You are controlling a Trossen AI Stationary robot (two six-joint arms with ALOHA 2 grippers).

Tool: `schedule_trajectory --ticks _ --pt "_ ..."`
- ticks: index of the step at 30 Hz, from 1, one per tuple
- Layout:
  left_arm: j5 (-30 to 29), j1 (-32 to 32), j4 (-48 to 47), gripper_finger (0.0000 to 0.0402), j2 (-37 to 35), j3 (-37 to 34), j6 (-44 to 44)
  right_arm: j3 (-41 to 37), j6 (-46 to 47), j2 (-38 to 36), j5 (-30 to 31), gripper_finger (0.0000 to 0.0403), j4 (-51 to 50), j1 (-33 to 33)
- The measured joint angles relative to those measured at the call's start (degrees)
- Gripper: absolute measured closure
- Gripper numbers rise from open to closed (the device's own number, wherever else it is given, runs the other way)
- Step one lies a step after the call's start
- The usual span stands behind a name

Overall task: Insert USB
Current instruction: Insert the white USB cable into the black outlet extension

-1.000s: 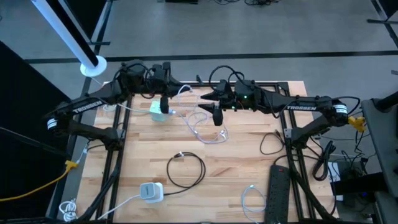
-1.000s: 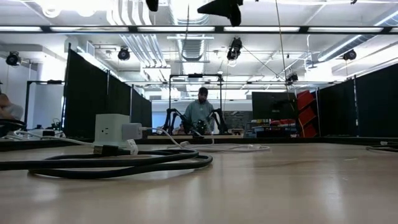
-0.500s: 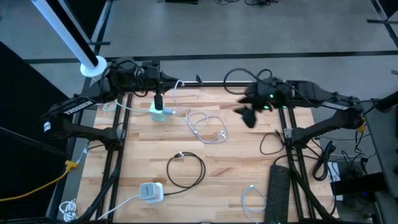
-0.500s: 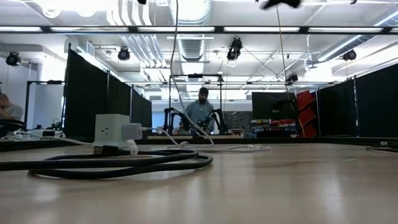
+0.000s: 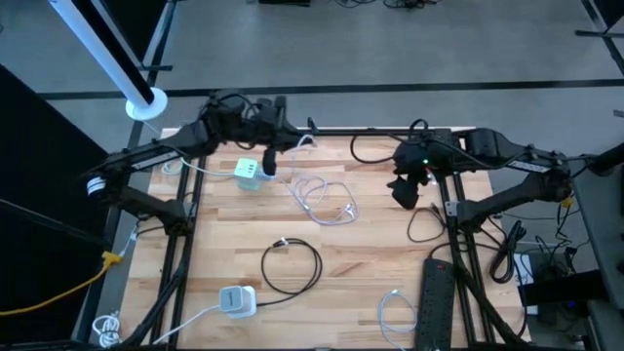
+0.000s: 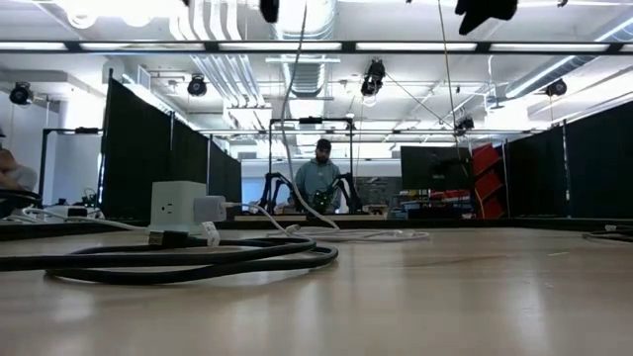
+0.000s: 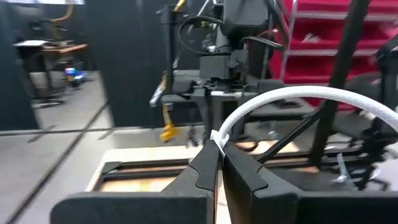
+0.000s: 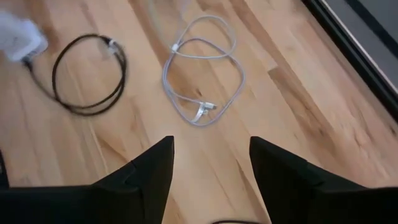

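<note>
My left gripper (image 5: pixel 265 162) hovers over the table's far left part, high up and to the right of a pale green charger block (image 5: pixel 251 174) that stands on the wood. It is shut on a white cable (image 7: pixel 292 94); in the low view the cable (image 6: pixel 289 109) hangs below the gripper (image 6: pixel 269 10). The cable's loose coils (image 5: pixel 324 195) lie on the table right of the block. My right gripper (image 5: pixel 405 191) hangs open in the air over the table's right part, touching nothing; its fingers (image 8: pixel 211 149) stand wide apart above bare wood. My left gripper pinches the white cable between its two fingers, at their free ends (image 7: pixel 217 142). The cable arches away from the pinch in a stiff curve (image 7: pixel 348 99) and then drops toward the table. Which part of the cable's length this is, I cannot tell.
A black cable loop (image 5: pixel 291 265) and a white charger cube (image 5: pixel 237 300) lie near the front edge. A small white cable coil (image 5: pixel 395 312) and a black power strip (image 5: pixel 434 297) sit at the near right. A person stands in the room behind (image 6: pixel 321 178).
My right gripper has swung from above the white coils at the table's middle toward the right edge and now hangs there. My left gripper has shifted a little toward the right, still shut on the cable.
</note>
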Motion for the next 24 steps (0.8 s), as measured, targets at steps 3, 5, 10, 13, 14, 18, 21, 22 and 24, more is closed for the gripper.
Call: schedule_trajectory --ticks 3,5,10,13,14,18,21,22,24 --pt "2.67 -0.06 6.35 0.0401 3.47 -0.02 -4.8 -0.22 -2.64 -1.09 -0.01 0.0217 0.12 0.0" --pt "3.48 -0.27 10.03 0.0401 5.93 -0.02 -8.34 -1.05 -4.99 -2.03 -0.04 0.022 0.72 0.0" --pt "3.19 -1.16 17.4 0.0401 10.66 -0.07 -15.52 -7.86 -9.19 -4.43 -2.79 0.022 1.85 -0.02" --pt "2.44 -1.42 19.72 0.0401 11.5 -0.07 -18.03 -13.49 -8.09 -6.43 -7.07 0.0225 1.67 -0.01" --pt "1.96 -1.52 19.89 0.0401 11.54 -0.07 -18.54 -15.44 -6.71 -6.77 -9.84 0.0228 1.66 0.07" --pt "1.64 -1.51 19.84 0.0401 10.49 -0.07 -18.23 -23.14 3.93 -6.87 -22.13 0.0251 1.73 3.11" --pt "1.42 -1.51 19.7 0.0401 8.83 -0.07 -16.86 -28.88 12.34 -6.93 -29.89 0.0281 1.73 9.87" --pt "1.42 -1.51 19.7 0.0401 8.26 -0.07 -16.08 -30.69 15.21 -6.88 -31.29 0.0294 1.76 12.88" --pt "1.44 -1.51 18.69 0.0401 6.97 -0.07 -15.04 -33.69 20.82 -6.86 -32.97 0.032 2.19 18.94"
